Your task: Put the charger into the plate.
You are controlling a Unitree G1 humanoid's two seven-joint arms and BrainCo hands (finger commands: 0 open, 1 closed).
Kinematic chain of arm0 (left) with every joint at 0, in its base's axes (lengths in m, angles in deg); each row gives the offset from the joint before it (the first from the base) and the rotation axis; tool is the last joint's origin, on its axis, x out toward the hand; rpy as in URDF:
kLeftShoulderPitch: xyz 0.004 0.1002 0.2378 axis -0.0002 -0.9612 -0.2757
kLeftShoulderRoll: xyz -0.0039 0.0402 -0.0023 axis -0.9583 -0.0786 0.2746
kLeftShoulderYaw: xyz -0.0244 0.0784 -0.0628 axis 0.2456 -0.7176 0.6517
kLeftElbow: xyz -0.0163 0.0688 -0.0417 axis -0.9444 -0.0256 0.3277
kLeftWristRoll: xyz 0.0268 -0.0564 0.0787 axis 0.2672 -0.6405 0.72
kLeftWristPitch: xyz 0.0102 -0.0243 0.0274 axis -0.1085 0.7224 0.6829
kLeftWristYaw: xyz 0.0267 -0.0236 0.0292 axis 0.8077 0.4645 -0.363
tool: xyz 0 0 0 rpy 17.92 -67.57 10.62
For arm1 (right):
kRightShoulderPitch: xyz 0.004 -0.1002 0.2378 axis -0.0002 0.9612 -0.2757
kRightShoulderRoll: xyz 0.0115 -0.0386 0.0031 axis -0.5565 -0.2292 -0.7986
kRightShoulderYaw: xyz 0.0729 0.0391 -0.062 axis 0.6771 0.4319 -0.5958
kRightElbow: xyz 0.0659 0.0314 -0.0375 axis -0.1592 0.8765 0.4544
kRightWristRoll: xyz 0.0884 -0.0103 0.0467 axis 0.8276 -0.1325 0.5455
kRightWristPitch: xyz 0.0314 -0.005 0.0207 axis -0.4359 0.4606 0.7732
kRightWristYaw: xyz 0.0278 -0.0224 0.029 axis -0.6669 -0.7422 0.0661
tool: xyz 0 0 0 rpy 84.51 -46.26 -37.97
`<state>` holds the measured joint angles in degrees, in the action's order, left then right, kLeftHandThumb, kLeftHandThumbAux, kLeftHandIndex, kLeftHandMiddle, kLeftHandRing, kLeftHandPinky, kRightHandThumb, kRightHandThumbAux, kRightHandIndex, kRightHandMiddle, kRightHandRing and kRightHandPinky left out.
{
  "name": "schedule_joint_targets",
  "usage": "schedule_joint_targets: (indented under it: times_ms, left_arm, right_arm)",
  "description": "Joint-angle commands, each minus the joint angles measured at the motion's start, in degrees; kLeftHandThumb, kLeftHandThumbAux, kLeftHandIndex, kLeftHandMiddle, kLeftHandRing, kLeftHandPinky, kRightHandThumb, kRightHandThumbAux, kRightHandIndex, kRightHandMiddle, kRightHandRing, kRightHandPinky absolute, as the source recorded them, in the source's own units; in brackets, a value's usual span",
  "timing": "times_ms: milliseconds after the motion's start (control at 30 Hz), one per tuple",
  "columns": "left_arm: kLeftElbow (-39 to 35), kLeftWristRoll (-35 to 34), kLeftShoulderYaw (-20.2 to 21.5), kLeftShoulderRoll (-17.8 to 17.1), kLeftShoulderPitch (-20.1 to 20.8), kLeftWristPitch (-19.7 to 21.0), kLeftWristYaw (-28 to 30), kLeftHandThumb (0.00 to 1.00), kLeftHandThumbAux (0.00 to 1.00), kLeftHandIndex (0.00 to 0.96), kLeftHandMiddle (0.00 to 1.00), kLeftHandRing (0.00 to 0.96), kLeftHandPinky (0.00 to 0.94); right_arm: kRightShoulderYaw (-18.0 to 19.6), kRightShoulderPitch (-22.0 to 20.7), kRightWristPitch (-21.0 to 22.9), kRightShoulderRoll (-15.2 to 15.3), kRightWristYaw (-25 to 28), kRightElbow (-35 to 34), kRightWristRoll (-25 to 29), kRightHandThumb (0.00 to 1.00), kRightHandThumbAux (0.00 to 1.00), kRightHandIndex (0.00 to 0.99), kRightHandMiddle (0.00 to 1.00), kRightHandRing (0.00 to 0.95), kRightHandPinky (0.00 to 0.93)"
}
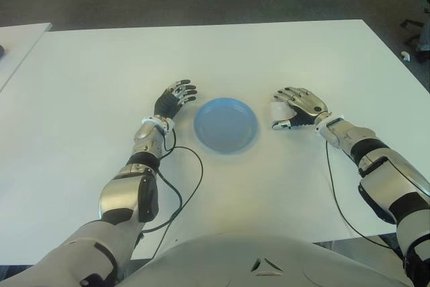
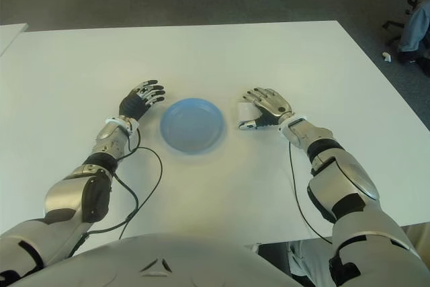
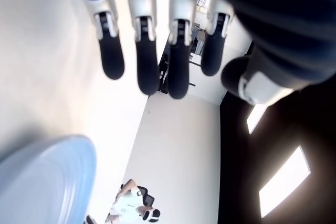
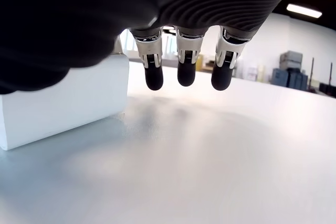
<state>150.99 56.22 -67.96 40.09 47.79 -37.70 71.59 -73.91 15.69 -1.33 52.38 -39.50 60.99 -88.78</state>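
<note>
No brand, label or writing can be read on anything in front of you. At the centre of the white table (image 1: 269, 58) sits a round light blue plate (image 1: 226, 125) with nothing in it.

The charger (image 1: 279, 110) is a small plain white block with flat faces and squared edges. It stands on the table just right of the plate, apart from its rim. Your right hand (image 1: 300, 108) is over and beside it, palm down. In the right wrist view the block (image 4: 63, 103) stands on the tabletop next to the palm. The fingers (image 4: 186, 74) reach forward, only slightly bent, with their dark tips off the surface, so they do not grip the charger.

Your left hand (image 1: 175, 99) shows just left of the plate. Its fingers (image 3: 147, 72) are partly bent, slightly apart, and hold nothing. A black cable (image 1: 188, 193) loops on the table beside the left forearm.
</note>
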Motion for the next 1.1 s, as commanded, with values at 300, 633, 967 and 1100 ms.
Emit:
schedule_joint_targets:
  times_ms: [300, 633, 967, 1100]
  left_arm:
    - [1.45, -0.08, 0.01, 0.11, -1.80, 1.78, 0.47, 0.000, 0.546, 0.302, 0.379, 0.359, 0.340]
    - [1.56, -0.15, 0.07, 0.53, -1.59, 1.59, -0.01, 0.000, 0.544, 0.301, 0.377, 0.356, 0.336]
    - [1.56, 0.17, -0.16, 0.96, -1.56, 0.70, -0.33, 0.000, 0.537, 0.292, 0.373, 0.352, 0.337]
    - [1.60, 0.01, -0.04, 1.16, -1.45, 0.67, -0.35, 0.000, 0.543, 0.292, 0.374, 0.355, 0.344]
  right_arm:
    - [-1.57, 0.92, 1.46, 0.01, -8.63, 0.29, -2.17, 0.362, 0.308, 0.222, 0.354, 0.343, 0.310]
    - [-1.14, 1.14, 5.30, 0.94, -19.42, -1.18, -3.94, 0.712, 0.691, 0.434, 0.765, 0.767, 0.808]
    - [-1.67, 0.20, 4.95, 3.05, -19.36, -2.86, -4.78, 0.728, 0.706, 0.441, 0.832, 0.819, 0.841]
    - [-2.46, -0.56, 4.29, 4.68, -18.56, -4.59, -6.22, 0.729, 0.708, 0.440, 0.854, 0.846, 0.870]
